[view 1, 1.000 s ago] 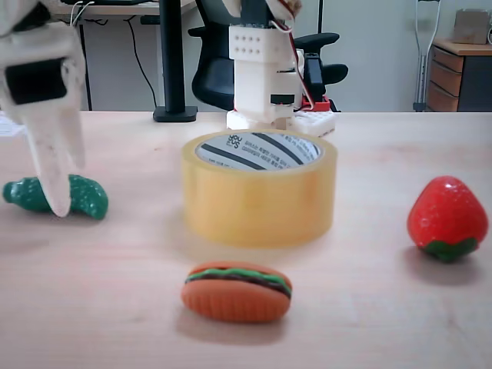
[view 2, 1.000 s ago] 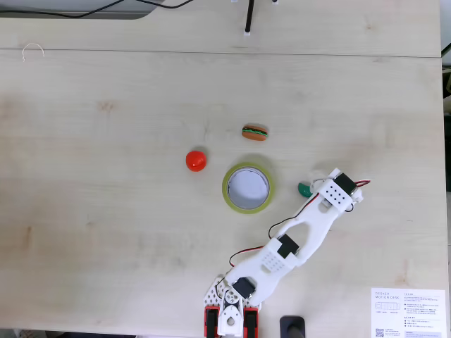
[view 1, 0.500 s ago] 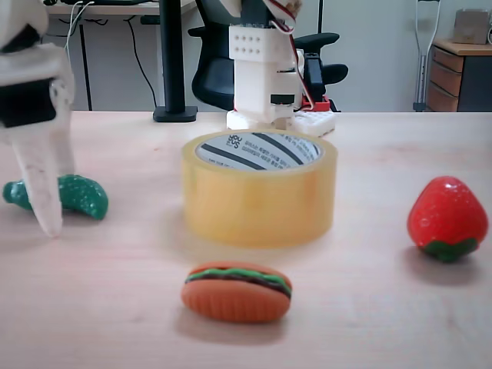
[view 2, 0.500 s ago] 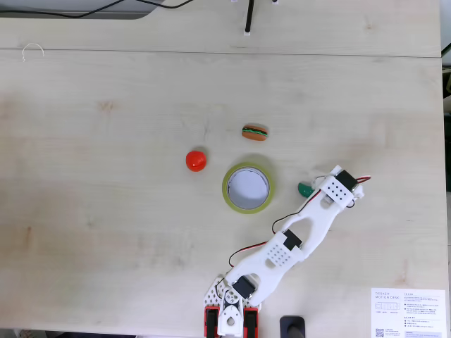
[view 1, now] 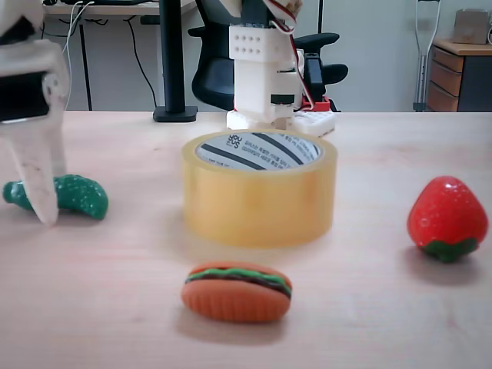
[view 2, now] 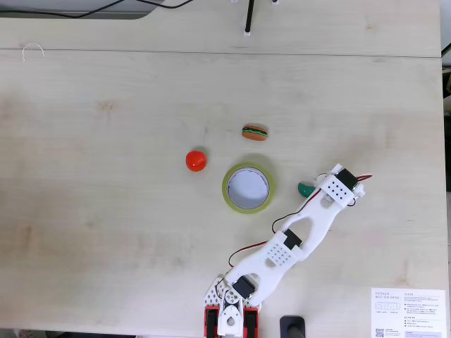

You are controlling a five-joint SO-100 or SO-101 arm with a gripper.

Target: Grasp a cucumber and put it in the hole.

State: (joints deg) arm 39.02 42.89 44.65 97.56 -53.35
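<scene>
1. Nearest the low fixed camera, at lower centre of the frame, a toy burger point(view 1: 237, 291) is lying on the wooden table point(view 1: 369, 323); from above it is sitting just above the frame's centre point(view 2: 254, 132).
2. At the right edge of the low view, a red strawberry point(view 1: 447, 218) point(view 2: 196, 160) is standing well apart from the other toys; the top-down view is placing it left of the roll.
3. At mid-frame, the yellowish tape roll point(view 1: 259, 201) is lying flat, its hole point(view 1: 257, 151) facing up and showing a striped white core.
4. At the left edge of the low view, the dark-green cucumber point(view 1: 75, 194) is lying on the table, partly behind one white finger point(view 1: 37, 181) of the gripper point(view 1: 42, 211) that is reaching down in front of it; whether the jaws are spread or pinching cannot be told.
5. Seen from above, the cucumber point(view 2: 304, 189) is lying right of the roll point(view 2: 227, 193), peeking out beside the arm's white wrist point(view 2: 340, 189).
</scene>
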